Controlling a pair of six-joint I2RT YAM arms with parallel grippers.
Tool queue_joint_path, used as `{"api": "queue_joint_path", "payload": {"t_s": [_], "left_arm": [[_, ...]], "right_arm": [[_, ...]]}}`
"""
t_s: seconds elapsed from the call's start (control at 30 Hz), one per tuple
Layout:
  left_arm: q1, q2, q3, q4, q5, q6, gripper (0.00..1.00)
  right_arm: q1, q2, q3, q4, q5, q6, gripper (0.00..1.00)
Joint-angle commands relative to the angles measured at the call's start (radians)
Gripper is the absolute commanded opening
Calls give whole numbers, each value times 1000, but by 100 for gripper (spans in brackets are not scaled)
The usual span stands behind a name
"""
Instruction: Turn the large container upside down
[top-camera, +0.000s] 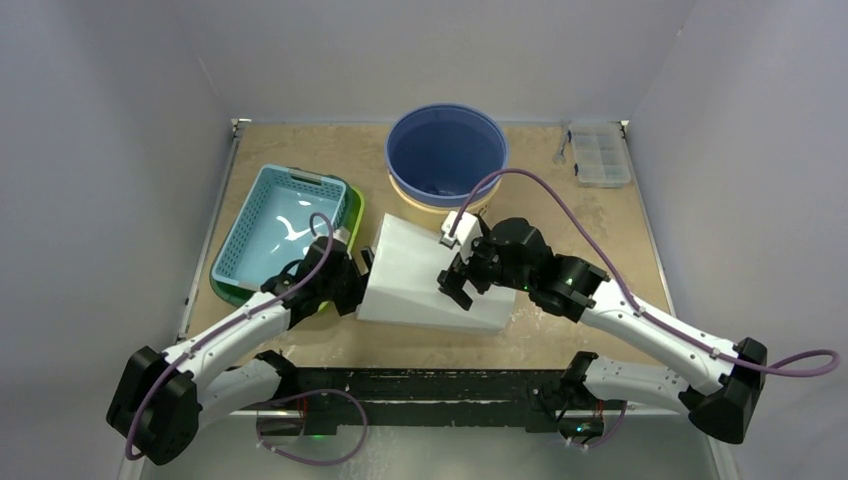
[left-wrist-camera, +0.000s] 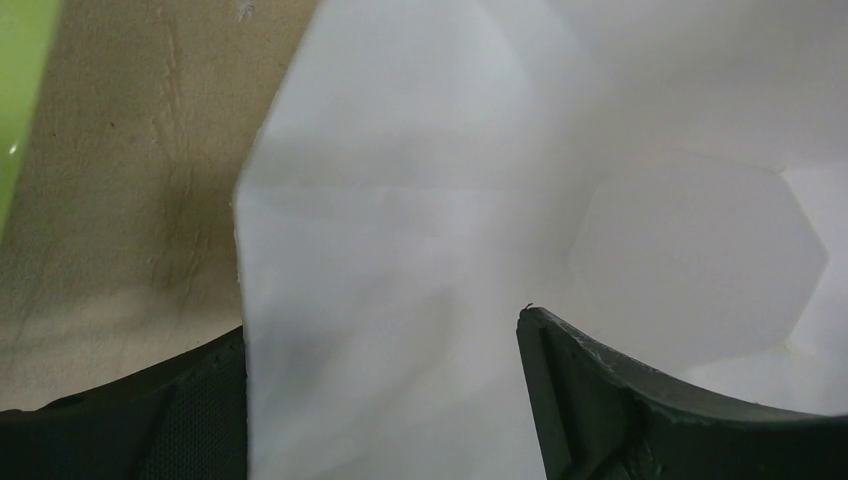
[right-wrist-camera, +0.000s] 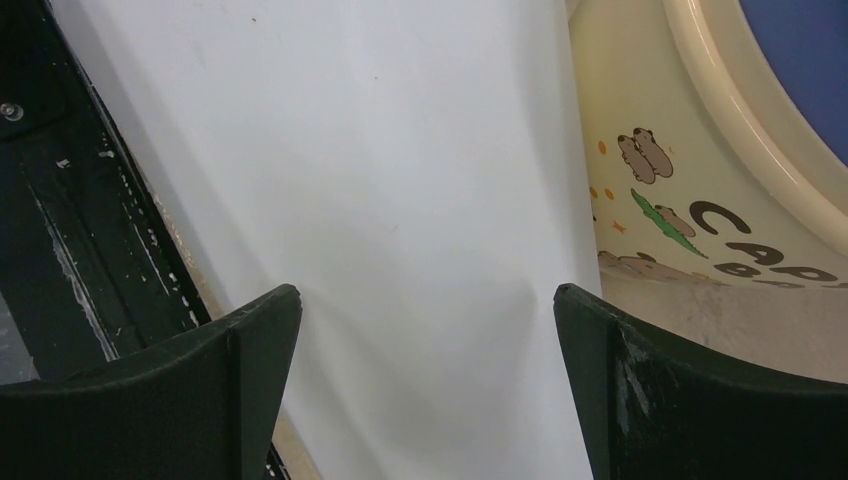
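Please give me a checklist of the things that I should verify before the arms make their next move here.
1. Left gripper open: ok; its jaws stand apart, astride the edge of the white container.
2. Right gripper open: ok; jaws wide, holding nothing.
3. Container lying flat, bottom up: cannot tell; the top view shows it slanted.
4. Container apart from the round tub: cannot tell; they look very close.
5. Container apart from the blue basket: ok; the table shows between them.
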Motion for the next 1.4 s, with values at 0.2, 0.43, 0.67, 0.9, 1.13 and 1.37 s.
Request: {"api": "queue_joint_path", "payload": {"t_s": [0.2, 0.43, 0.67, 0.9, 1.13, 1.37], "left_arm": [[-48, 83, 127, 59, 89, 75, 86], [-136, 139, 174, 41, -27, 49, 86], [-138, 100, 277, -181, -169, 105, 94], [-137, 95, 366, -292, -250, 111, 96], [-138, 51, 458, -429, -346, 131, 97], [-136, 10, 524, -551, -482, 142, 99]], "right_arm": [[-3, -63, 20, 104, -158, 29, 99], [-2, 6, 7, 131, -105, 83, 99], [-2, 38, -57, 36, 60, 46, 99], [-2, 45, -94, 55, 71, 60, 99], [-2, 62, -81, 34, 110, 60, 98], [-1, 50, -84, 60, 116, 61, 98]]}}
